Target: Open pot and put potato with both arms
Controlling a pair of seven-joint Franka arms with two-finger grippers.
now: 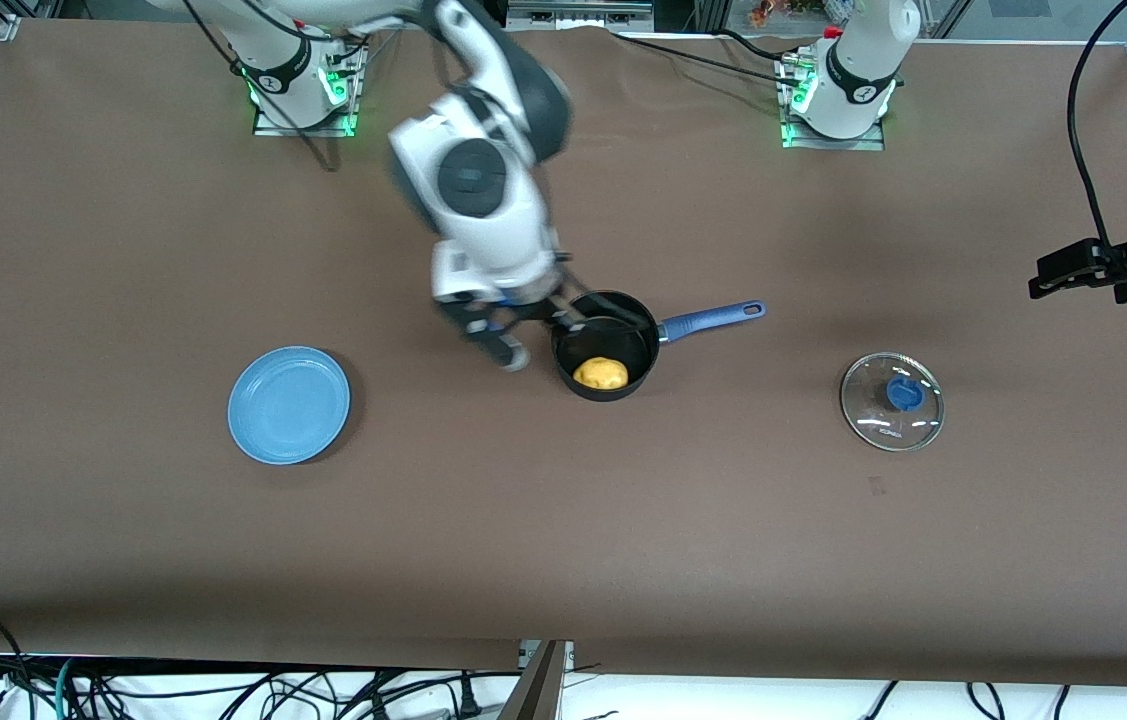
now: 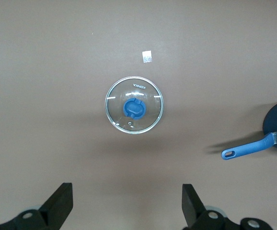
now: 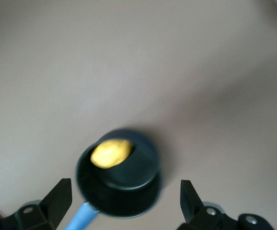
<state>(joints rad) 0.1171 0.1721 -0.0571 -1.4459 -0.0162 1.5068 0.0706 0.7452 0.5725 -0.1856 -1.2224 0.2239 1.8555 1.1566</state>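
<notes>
The black pot (image 1: 591,338) with its blue handle (image 1: 713,321) stands uncovered mid-table. The yellow potato (image 1: 601,374) lies inside it. The glass lid (image 1: 892,401) with the blue knob lies flat on the table toward the left arm's end. My right gripper (image 1: 538,335) is open and empty, well above the pot's rim; the right wrist view shows the pot (image 3: 124,189) and potato (image 3: 110,152) between its fingers (image 3: 58,196). My left gripper (image 1: 1063,272) is open and empty, raised near the table's edge, above the lid (image 2: 134,105).
A flat blue plate (image 1: 289,404) sits toward the right arm's end of the table. A small white scrap (image 2: 148,56) lies on the brown table (image 1: 563,540) near the lid. The pot's handle (image 2: 248,148) points toward the lid.
</notes>
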